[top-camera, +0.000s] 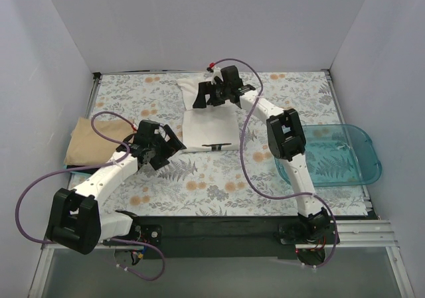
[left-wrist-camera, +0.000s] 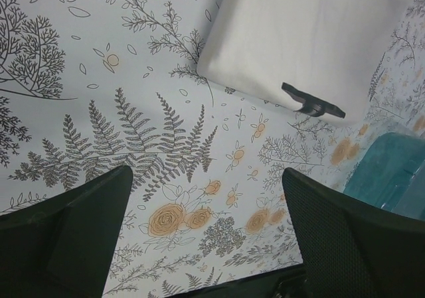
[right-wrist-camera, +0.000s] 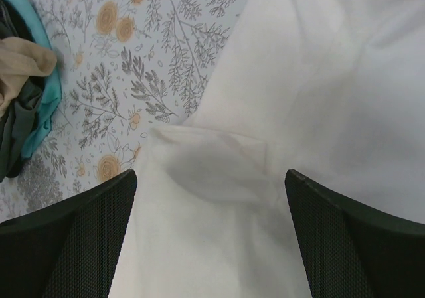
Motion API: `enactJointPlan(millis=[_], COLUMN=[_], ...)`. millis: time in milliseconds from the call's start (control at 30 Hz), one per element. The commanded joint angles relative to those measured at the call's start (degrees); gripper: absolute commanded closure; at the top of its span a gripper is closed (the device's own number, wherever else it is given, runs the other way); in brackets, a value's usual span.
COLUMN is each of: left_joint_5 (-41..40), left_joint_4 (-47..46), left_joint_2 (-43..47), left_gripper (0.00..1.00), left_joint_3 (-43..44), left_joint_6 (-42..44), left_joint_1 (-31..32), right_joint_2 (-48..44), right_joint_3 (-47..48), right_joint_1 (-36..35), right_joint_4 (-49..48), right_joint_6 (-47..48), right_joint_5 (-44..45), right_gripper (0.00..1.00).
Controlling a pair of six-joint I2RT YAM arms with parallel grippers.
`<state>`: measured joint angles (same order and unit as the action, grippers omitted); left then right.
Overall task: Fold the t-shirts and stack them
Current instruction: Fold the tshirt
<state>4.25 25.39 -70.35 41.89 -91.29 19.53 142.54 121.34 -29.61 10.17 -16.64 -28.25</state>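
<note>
The white t-shirt (top-camera: 209,127) lies partly folded at the middle back of the table, with a dark label (top-camera: 216,145) at its near edge. My right gripper (top-camera: 216,93) hovers open over its bunched far end; in the right wrist view only white cloth (right-wrist-camera: 319,79) lies below the spread fingers (right-wrist-camera: 209,235). The tan t-shirt (top-camera: 89,142) lies folded at the left edge. Between the two shirts my left gripper (top-camera: 163,147) stands open over bare tablecloth (left-wrist-camera: 209,228), holding nothing. The left wrist view shows the white shirt's folded corner (left-wrist-camera: 299,39) ahead.
A translucent blue tub (top-camera: 339,155) sits at the right edge of the table and shows in the left wrist view (left-wrist-camera: 392,172). A stack of beige, dark and teal cloth (right-wrist-camera: 20,99) appears at the left of the right wrist view. White walls enclose the floral tablecloth (top-camera: 219,185).
</note>
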Motion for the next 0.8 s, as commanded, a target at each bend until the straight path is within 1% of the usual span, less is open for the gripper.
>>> enactJointPlan(millis=[0,33,100,133,167,200,233,267,300,333,367,400,467,500,533,633,700,733,767], left_joint_5=[-1.35,-1.52,-1.62,-1.35,-0.74,-0.65,-0.47,-0.3,0.05,0.4,0.58,1.63,2.69,3.3,3.74,3.22,3.04,3.48,3.31], left_joint_4=[0.11,-0.16,-1.82,-2.62,-3.23,-4.37,-4.9,-5.52,-7.09,-7.71,-7.98,-8.77,-10.09,-10.44,-10.79,-11.41,-11.67,-11.68,-11.85], left_joint_2=[0.57,0.13,-1.71,-2.33,-3.47,-5.31,-6.46,-7.43,-8.39,-10.93,-12.08,-13.57,-17.35,-18.33,-19.21,-22.11,-23.52,-23.87,-24.48], left_gripper=[0.04,0.04,0.04,0.04,0.05,0.06,0.07,0.09,0.13,0.16,0.2,0.26,0.34,0.38,0.4,0.45,0.51,0.58,0.61], left_joint_3=[0.12,0.21,0.65,0.91,1.35,1.79,2.75,3.11,3.46,4.25,4.78,5.13,6.01,6.27,6.71,7.68,7.77,7.86,7.68], left_joint_6=[0.05,0.06,-0.12,-0.03,0.05,0.14,0.14,0.23,0.32,0.32,0.41,0.49,0.58,0.5,0.41,0.41,0.32,0.32,0.23], left_joint_1=[-0.1,-0.11,-0.1,-0.11,-0.02,-0.02,-0.1,-0.11,-0.11,-0.11,-0.11,-0.11,-0.11,-0.11,-0.11,-0.11,-0.11,-0.11,-0.11], right_joint_2=[-4.01,-7.68,-12.52,-18.29,-21.4,-24.65,-31.29,-34.49,-40.61,-43.55,-46.45,-51.26,-54.98,-57.18,-57.72,-58.17,-56.94,-56.5,-55.97], right_joint_3=[1.45,-0.12,-7.49,-10.48,-18.08,-22.24,-26.38,-31.38,-39.61,-44.39,-48.61,-56.4,-62.07,-66.62,-68.24,-72.37,-73.08,-73.26,-73.35], right_joint_1=[2.0,2.09,2.36,2.45,2.45,2.45,2.36,2.36,2.53,2.53,2.62,2.54,2.53,2.53,2.53,2.53,2.53,2.62,2.54], right_joint_4=[-3.41,-3.41,-3.32,-3.32,-3.41,-3.75,-4.11,-4.28,-4.46,-5.24,-6.38,-7.7,-11.13,-11.58,-11.75,-12.11,-12.11,-12.11,-12.37], right_joint_6=[-1.38,-0.68,1.43,2.22,3.27,3.72,3.64,3.46,2.85,2.58,2.32,1.19,0.21,-0.31,-1.01,-1.81,-1.99,-1.9,-2.07], right_joint_5=[-0.67,-0.06,1.78,4.14,5.91,7.75,11.69,13.21,14.44,15.76,16.03,15.95,14.9,14.37,13.23,12.52,12.25,11.91,11.99], right_gripper=[0.02,0.02,0.02,0.02,0.02,0.02,0.02,0.02,0.02,0.02,0.02,0.02,0.02,0.02,0.02,0.05,0.07,0.08,0.09])
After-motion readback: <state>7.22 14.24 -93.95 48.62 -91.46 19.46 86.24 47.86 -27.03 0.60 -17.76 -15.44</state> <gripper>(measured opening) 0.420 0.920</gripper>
